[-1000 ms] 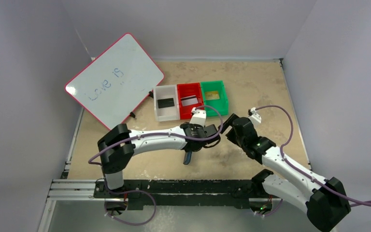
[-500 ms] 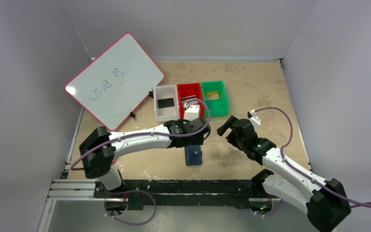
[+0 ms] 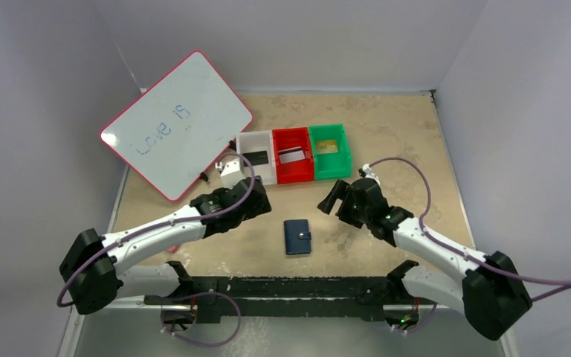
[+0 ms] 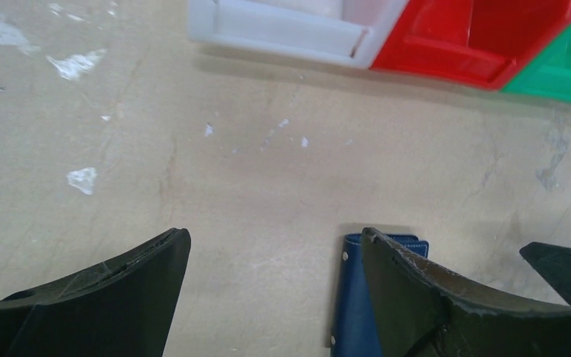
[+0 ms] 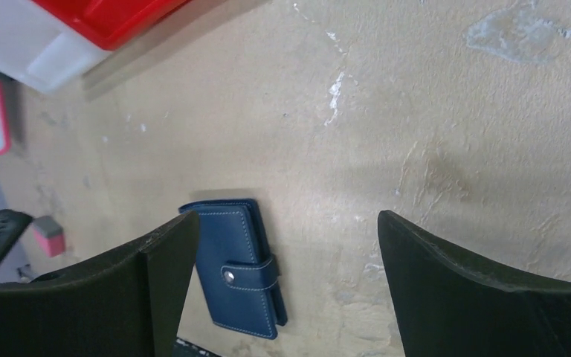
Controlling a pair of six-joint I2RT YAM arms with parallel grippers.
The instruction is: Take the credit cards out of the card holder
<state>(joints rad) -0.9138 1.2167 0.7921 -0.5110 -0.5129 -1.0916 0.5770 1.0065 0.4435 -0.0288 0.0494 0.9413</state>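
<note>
The card holder (image 3: pixel 297 236) is a dark blue wallet lying shut and flat on the table near the front edge, its tab snapped over (image 5: pixel 238 268). My left gripper (image 3: pixel 256 202) hangs open to the wallet's upper left, holding nothing. In the left wrist view the left gripper (image 4: pixel 275 234) has bare table between its fingers, and the card holder (image 4: pixel 351 297) shows beside the right finger. My right gripper (image 3: pixel 332 201) is open to the wallet's upper right, empty (image 5: pixel 288 219). A black card (image 3: pixel 255 158) lies in the white bin, a silver card (image 3: pixel 291 155) in the red bin and a gold card (image 3: pixel 326 146) in the green bin.
The white bin (image 3: pixel 247 176), red bin (image 3: pixel 297 175) and green bin (image 3: pixel 340 167) stand in a row behind the grippers. A whiteboard (image 3: pixel 175 123) leans at the back left. A pink eraser (image 5: pixel 48 236) lies left of the wallet.
My left gripper opened and let go of the card holder, which dropped flat onto the table. The left arm then drew back to the left. The right gripper shifted slightly left.
</note>
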